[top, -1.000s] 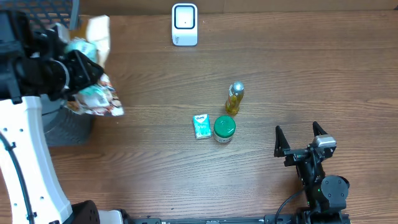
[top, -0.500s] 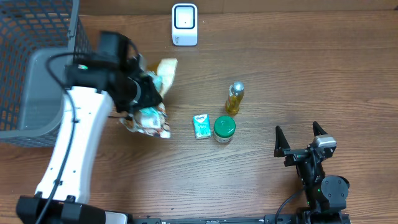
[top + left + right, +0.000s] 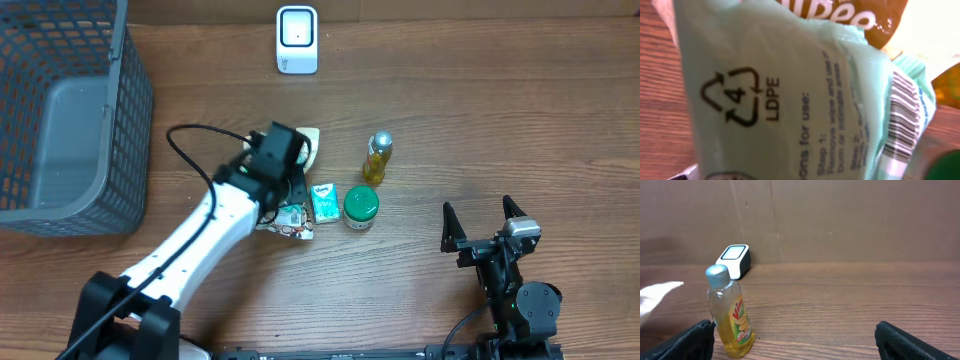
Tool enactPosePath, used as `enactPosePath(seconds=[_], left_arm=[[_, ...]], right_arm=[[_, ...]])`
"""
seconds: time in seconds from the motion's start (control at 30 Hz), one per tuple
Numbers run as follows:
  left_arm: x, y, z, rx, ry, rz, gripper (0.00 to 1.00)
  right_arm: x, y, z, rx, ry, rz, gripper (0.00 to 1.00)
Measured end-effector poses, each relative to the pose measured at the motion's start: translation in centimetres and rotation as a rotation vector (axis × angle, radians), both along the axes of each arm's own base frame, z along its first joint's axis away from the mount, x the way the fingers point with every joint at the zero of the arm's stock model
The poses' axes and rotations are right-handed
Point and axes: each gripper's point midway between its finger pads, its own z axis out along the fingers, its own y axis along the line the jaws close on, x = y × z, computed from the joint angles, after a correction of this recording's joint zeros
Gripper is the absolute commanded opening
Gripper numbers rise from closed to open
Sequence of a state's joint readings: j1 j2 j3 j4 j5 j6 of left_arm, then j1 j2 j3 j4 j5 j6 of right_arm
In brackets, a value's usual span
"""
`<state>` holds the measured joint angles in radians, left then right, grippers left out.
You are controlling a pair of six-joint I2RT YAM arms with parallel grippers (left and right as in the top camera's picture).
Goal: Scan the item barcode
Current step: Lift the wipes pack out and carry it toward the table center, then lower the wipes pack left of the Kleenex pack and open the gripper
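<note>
Left gripper (image 3: 283, 190) grasping pack (image 3: 291, 220), barcode (image 3: 904, 125) exposed; scanner (image 3: 297, 40) well apart, far side; scan not yet done; right gripper (image 3: 484, 222) released, idle

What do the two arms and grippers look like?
Left arm: white links, black joints and black wrist end, with a black cable looping off it. Right arm: all black, small grey block near the wrist; right gripper has two pointed black fingers.

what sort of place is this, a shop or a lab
Likely a mock checkout set up on a lab table: a white barcode scanner, a grey mesh basket, and loose retail goods like the wipes packet and yellow bottle.
</note>
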<state>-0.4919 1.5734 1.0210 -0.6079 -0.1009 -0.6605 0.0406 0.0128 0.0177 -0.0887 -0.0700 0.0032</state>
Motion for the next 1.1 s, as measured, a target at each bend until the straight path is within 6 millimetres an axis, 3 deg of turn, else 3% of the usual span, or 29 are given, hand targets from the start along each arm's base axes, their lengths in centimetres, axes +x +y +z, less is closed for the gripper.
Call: enactPosePath(seconds=[0.17, 0.37, 0.4, 0.43, 0.47, 0.6, 0.67, 0.83, 1.0, 1.07, 1.1], left_arm=[[-0.6, 0.4, -1.6, 0.037, -0.006, 0.016, 0.06], [-0.6, 1.0, -3.9, 0.088, 0.035, 0.028, 0.25], [-0.6, 1.1, -4.4, 0.099, 0.043, 0.029, 0.32], [-0.5, 1.2, -4.7, 0.106, 0.045, 0.030, 0.49], [-0.4, 1.2, -4.8, 0.111, 0.045, 0.032, 0.60], [-0.5, 1.4, -5.4, 0.124, 0.055, 0.034, 0.80], [-0.5, 1.4, -5.5, 0.129, 0.057, 0.032, 1.00], [-0.6, 1.5, -4.8, 0.156, 0.079, -0.003, 1.00], [0.5, 0.7, -1.3, 0.165, 0.094, -0.052, 0.99], [1.2, 0.2, 0.5, 0.149, 0.089, -0.072, 0.90], [1.5, -0.1, 1.5, 0.139, 0.082, -0.082, 0.81]], right_arm=[[0.0, 0.0, 0.0, 0.000, 0.001, 0.000, 1.00], [0.0, 0.0, 0.0, 0.000, 0.000, 0.000, 1.00], [0.0, 0.0, 0.0, 0.000, 0.001, 0.000, 1.00], [0.0, 0.0, 0.0, 0.000, 0.000, 0.000, 1.00], [0.0, 0.0, 0.0, 0.000, 0.001, 0.000, 1.00], [0.0, 0.0, 0.0, 0.000, 0.000, 0.000, 1.00], [0.0, 0.0, 0.0, 0.000, 0.001, 0.000, 1.00], [0.0, 0.0, 0.0, 0.000, 0.001, 0.000, 1.00], [0.0, 0.0, 0.0, 0.000, 0.000, 0.000, 1.00], [0.0, 0.0, 0.0, 0.000, 0.000, 0.000, 1.00], [0.0, 0.0, 0.0, 0.000, 0.000, 0.000, 1.00]])
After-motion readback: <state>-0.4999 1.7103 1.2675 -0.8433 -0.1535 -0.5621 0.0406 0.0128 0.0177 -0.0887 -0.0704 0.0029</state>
